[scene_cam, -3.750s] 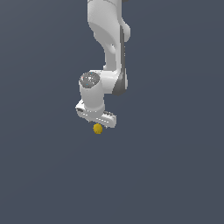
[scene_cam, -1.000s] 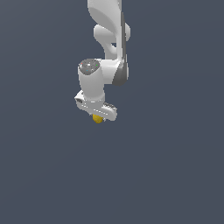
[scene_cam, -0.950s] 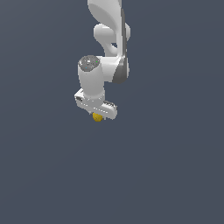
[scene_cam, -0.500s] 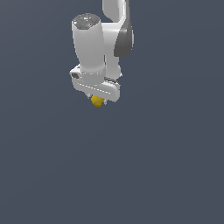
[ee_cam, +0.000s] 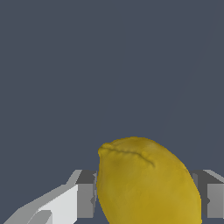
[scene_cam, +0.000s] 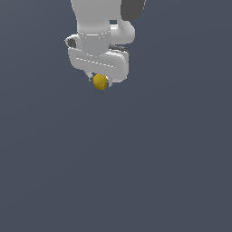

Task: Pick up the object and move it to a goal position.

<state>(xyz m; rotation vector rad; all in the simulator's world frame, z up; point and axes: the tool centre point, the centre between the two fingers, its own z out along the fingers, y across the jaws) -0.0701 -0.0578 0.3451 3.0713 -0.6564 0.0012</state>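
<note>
White rounded arm [scene_cam: 97, 27], dk grey joint, boxy white hand [scene_cam: 100, 80], grey fingers [ee_cam: 86, 199]

Plain dark slate-blue backdrop [scene_cam: 116, 172] fills exterior view from edge to edge, uniform tone, no seams, no markings, no horizon. Same flat slate-blue surface [ee_cam: 87, 65] fills upper part of wrist view. Cannot tell whether floor or wall. No other item distinguishable except the yellow object between the gripper fingers.

no readable text, no labels, brands, numbers or signs in either view
</note>
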